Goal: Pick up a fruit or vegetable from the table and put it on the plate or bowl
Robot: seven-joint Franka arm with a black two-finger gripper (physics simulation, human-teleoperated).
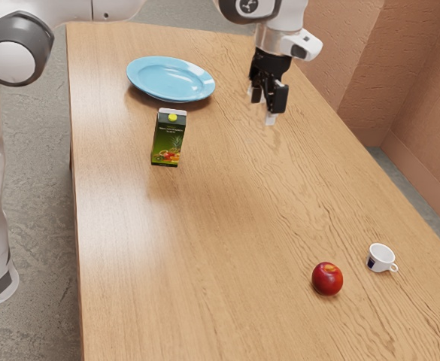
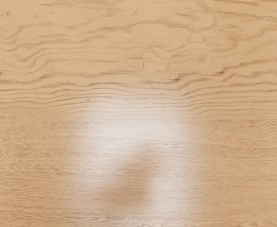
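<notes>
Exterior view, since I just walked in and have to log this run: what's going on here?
A Franka arm holds its gripper open and empty above the bare table, to the exterior view's right of the blue plate, which has nothing on it. The red apple lies untouched toward the table's near end, beside a small white cup. A juice carton stands nearer the plate.

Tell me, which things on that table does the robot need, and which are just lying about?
Needed for the job:
red apple
blue plate

Just lying about:
juice carton
white cup
</notes>
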